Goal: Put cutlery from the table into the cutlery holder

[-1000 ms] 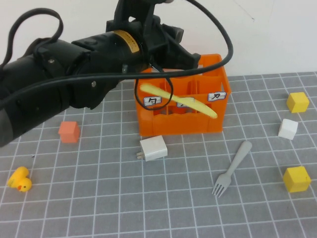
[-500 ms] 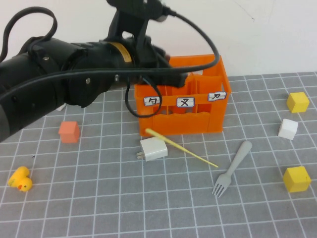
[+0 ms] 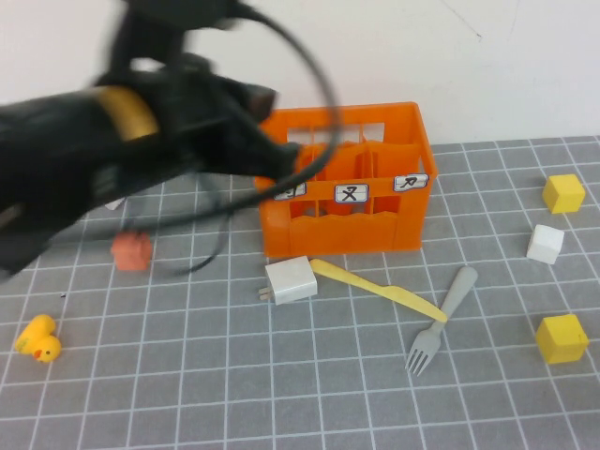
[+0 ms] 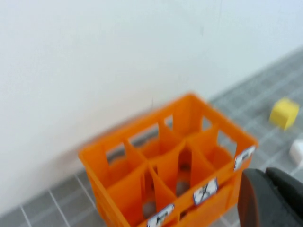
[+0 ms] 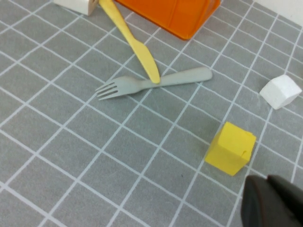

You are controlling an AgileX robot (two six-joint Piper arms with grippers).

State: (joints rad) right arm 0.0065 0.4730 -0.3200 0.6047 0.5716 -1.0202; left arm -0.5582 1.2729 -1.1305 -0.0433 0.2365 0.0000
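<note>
The pale-yellow knife [image 3: 375, 286] lies flat on the grey gridded table [image 3: 234, 375] in front of the orange cutlery holder [image 3: 347, 225], its tip resting across the handle of the grey fork [image 3: 441, 314]. Both show in the right wrist view: knife [image 5: 135, 47], fork [image 5: 156, 82]. My left gripper [image 3: 277, 159] is blurred above the holder's left end; in its wrist view [image 4: 272, 198] the fingers sit together, empty, over the holder [image 4: 189, 97]. My right gripper [image 5: 274, 203] is shut and empty above the table, out of the high view.
A white charger block [image 3: 291, 280] lies at the knife's handle end. Yellow cubes [image 3: 563, 193] [image 3: 562, 338] and a white cube [image 3: 545, 244] stand at the right. An orange cube [image 3: 131, 250] and a yellow duck [image 3: 37, 339] are at the left. A wall stands behind the holder.
The knife left my left gripper, fell in front of the holder and settled flat against the fork. My left arm swung to the left.
</note>
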